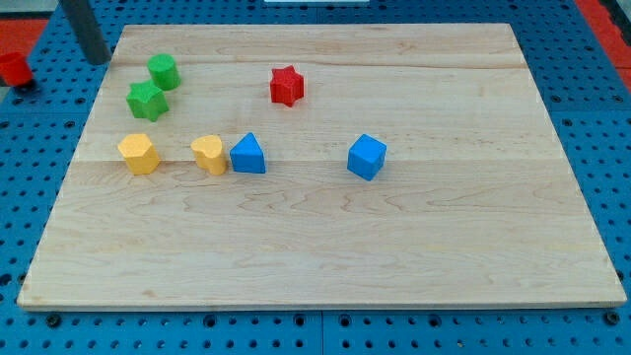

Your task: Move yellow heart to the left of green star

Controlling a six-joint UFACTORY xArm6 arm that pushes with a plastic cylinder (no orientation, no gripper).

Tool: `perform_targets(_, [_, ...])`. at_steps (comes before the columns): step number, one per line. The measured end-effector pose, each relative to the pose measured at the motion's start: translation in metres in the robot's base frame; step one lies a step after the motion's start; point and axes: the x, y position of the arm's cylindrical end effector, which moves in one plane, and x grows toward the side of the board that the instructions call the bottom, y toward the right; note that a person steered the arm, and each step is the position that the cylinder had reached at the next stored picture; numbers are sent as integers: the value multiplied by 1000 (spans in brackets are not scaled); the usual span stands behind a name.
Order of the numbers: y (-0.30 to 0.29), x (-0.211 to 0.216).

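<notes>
Yellow heart (209, 154) touches blue triangular block (247, 154) on pale wood; gripper shows at top left.

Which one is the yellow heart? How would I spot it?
On the wooden board, look at the row of blocks left of centre. The yellow heart block touches the blue triangular block. Unlike the yellow hexagonal block further left, its top is notched.

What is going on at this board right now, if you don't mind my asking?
I am to push the yellow heart to the left of the green star. My tip sits off the board's top-left corner, touching no block. The heart lies below and right of the star, against the blue triangle, with the yellow hexagon to its left.
</notes>
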Motion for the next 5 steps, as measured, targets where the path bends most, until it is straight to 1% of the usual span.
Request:
perform_targets(1, [0, 19])
perform_targets(2, [0, 19])
perform_targets(3, [5, 69])
perform_targets(4, [9, 148])
perform_targets(5, [24, 217])
